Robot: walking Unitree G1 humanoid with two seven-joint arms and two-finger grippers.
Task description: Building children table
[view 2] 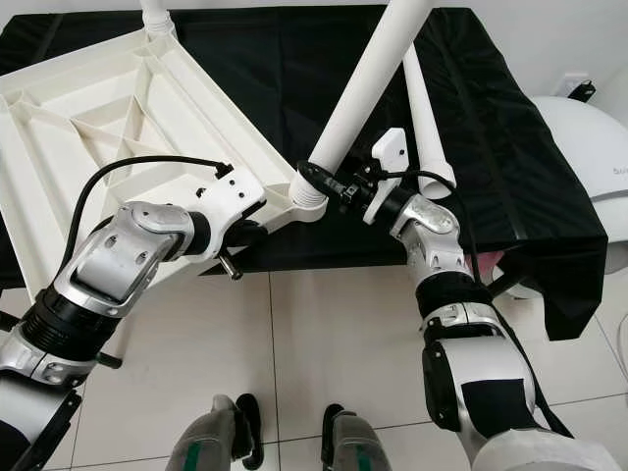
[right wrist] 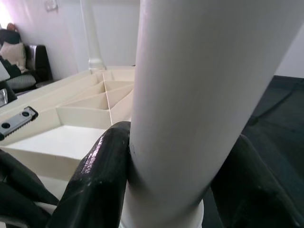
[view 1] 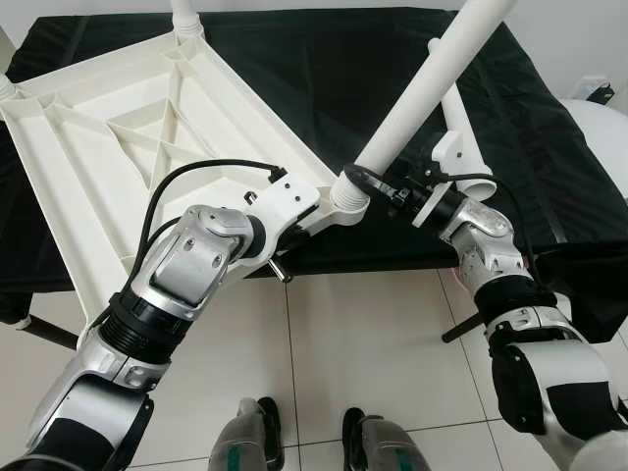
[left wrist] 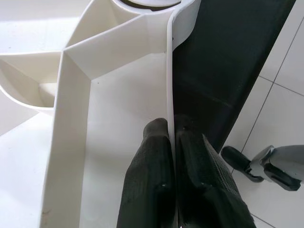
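The white plastic tabletop (view 1: 128, 137) lies upside down, ribs up, on a black-draped bench (view 1: 324, 88), its near rim pinched by the left gripper (left wrist: 171, 130). At its near corner socket, the right gripper (right wrist: 175, 156) clasps a smooth round table leg (view 1: 432, 83) leaning toward one o'clock. Behind it lies a spare leg (view 2: 424, 113); another leg (view 1: 184, 15) stands at eleven o'clock.

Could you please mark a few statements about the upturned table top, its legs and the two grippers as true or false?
1. The left gripper pinches the rim of the table top. True.
2. The right gripper is open and holds nothing. False: it is shut on the white leg at the near corner socket.
3. A spare leg lies on the black cloth. True.
4. The table top lies on a bare wooden floor. False: it lies on the black cloth, above white tiles.
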